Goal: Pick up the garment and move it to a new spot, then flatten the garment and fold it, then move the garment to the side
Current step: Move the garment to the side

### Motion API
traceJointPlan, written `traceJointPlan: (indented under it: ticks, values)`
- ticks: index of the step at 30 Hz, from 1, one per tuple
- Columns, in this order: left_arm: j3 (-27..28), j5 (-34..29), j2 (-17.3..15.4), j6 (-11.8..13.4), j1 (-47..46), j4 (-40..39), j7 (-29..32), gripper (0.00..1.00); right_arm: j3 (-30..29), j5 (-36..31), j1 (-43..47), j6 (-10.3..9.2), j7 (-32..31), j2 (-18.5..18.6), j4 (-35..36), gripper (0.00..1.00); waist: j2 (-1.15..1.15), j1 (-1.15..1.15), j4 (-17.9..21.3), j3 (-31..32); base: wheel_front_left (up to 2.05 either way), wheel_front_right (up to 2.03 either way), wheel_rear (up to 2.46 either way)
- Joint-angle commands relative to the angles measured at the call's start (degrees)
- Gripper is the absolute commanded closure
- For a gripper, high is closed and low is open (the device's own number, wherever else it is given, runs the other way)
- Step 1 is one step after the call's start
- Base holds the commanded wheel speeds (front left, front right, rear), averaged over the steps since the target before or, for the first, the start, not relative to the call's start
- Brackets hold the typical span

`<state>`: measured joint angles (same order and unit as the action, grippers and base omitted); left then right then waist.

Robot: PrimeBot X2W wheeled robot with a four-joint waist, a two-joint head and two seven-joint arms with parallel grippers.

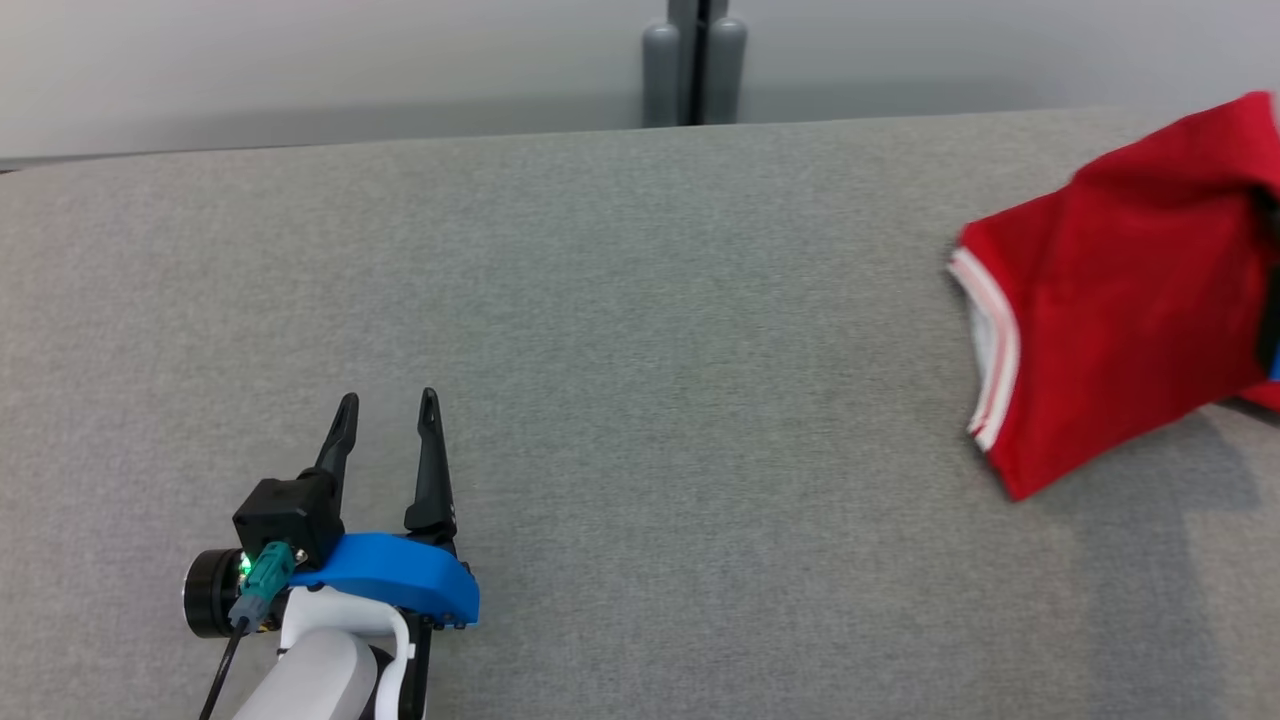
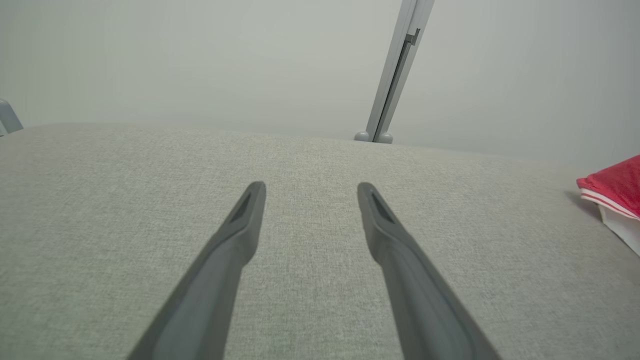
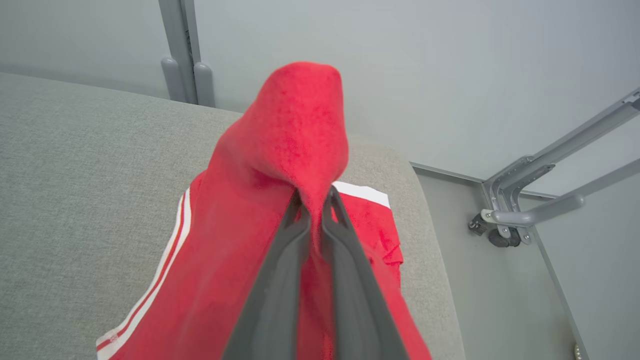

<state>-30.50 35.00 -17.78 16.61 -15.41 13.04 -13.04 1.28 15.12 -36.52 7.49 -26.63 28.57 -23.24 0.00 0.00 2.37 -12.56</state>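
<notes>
The garment (image 1: 1110, 290) is red with white-striped trim and hangs lifted above the far right of the grey table, its lower edge trailing near the surface. In the right wrist view my right gripper (image 3: 316, 196) is shut on a bunched fold of the garment (image 3: 285, 150), which rises over the fingertips and drapes down both sides. My left gripper (image 1: 388, 408) rests low at the lower left of the head view, open and holding nothing. Between its fingers (image 2: 245, 220) only bare cloth shows, and the garment's striped edge (image 2: 612, 192) lies far to the right.
The grey fabric-covered table (image 1: 640, 400) spans the head view, with a wide bare stretch between my left gripper and the garment. A grey post (image 1: 695, 60) stands behind the far edge. Past the table's right end are the floor and a grey wheeled metal frame (image 3: 525, 210).
</notes>
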Motion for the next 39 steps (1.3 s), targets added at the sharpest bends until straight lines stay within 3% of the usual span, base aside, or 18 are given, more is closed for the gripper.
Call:
traceJointPlan:
  ticks: [1, 10, 17, 18, 20, 21, 22, 29, 39]
  values:
    - [0.1, 0.1, 0.2, -0.1, 0.2, 0.1, -0.4, 0.00, -1.2, -0.5, -1.0, 0.00, -0.8, 1.9, -0.2, 1.00, 0.00, 0.00, -1.6, -1.0, 0.00, 0.00, 0.00]
    - [0.2, -0.3, -0.1, -0.4, -1.9, -1.0, -0.6, 0.00, -8.8, -2.1, -0.2, 0.00, -4.2, 10.2, -1.5, 1.00, 0.00, 0.00, -5.5, -5.1, 0.00, 0.00, 0.00]
    - [-0.6, -1.3, -0.7, 0.0, -3.2, -2.2, 0.2, 0.00, -14.7, -6.0, -0.4, 0.00, -1.9, 12.5, -4.2, 1.00, 0.00, 0.00, -6.2, -8.3, 0.00, 0.00, 0.00]
    - [-0.8, -1.4, -0.9, 0.0, -3.3, -2.2, 0.4, 0.00, -15.7, -7.1, -0.6, -0.01, -1.8, 12.3, -5.1, 0.92, 0.00, 0.00, -6.2, -8.6, 0.00, 0.00, 0.00]
    - [-1.0, -1.6, -0.9, 0.1, -3.7, -2.5, 0.7, 0.00, -17.1, -9.2, -0.8, 0.00, -0.9, 11.4, -6.5, 0.53, 0.00, 0.00, -6.2, -8.9, 0.00, 0.00, 0.00]
    - [-0.9, -1.7, -0.9, 0.1, -3.8, -2.6, 0.8, 0.00, -18.1, -11.0, -0.9, 0.00, -0.2, 11.2, -6.9, 0.04, 0.00, 0.00, -6.2, -9.1, 0.00, 0.00, 0.00]
    - [-1.0, -1.8, -0.9, 0.2, -4.0, -2.7, 0.8, 0.00, -19.1, -13.0, -1.0, 0.00, 0.3, 10.8, -7.4, 0.00, 0.00, 0.00, -6.1, -9.2, 0.00, 0.00, 0.00]
    - [-1.2, -1.9, -1.5, 0.4, -4.2, -3.1, 1.4, 0.00, -22.7, -18.8, -2.5, 0.01, 3.7, 3.0, -6.8, 0.00, 0.00, 0.00, -4.7, -9.0, 0.00, 0.00, 0.00]
    - [-0.2, -1.7, -2.6, 0.1, -5.8, -2.9, 0.8, 0.00, -19.1, -17.7, -2.9, 0.01, 7.1, -4.5, -0.1, 0.00, 0.00, 0.00, -2.4, -5.4, 0.00, 0.00, 0.00]
